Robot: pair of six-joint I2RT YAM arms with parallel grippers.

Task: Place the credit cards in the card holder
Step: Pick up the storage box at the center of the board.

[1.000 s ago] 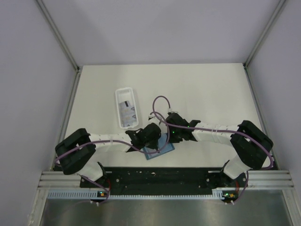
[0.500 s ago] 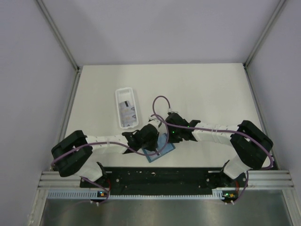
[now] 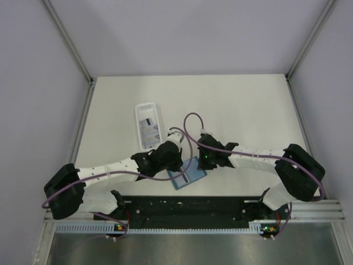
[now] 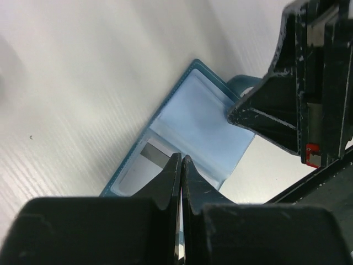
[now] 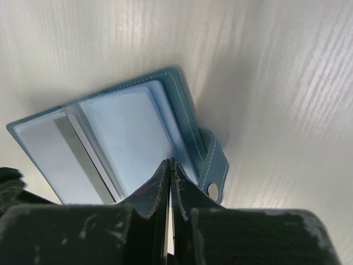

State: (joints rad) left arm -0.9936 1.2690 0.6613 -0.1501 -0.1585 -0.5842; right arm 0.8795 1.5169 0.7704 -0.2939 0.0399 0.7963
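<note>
I have both arms folded low and reaching inward, so the two wrists almost meet near the middle of the near edge of the bench (image 3: 248, 105). The left arm (image 3: 105, 172) stretches long from its elbow by the near left corner. The right arm (image 3: 259, 161) bends back toward the near right corner. The left end effector (image 4: 180, 161) has its fingers pressed together, tips angled down. The right end effector (image 5: 169, 164) is closed the same way, just beside it.

Pale lilac walls (image 3: 187, 33) close in a white table (image 3: 242, 105); aluminium posts (image 3: 67, 40) rise from its far corners under even light.
</note>
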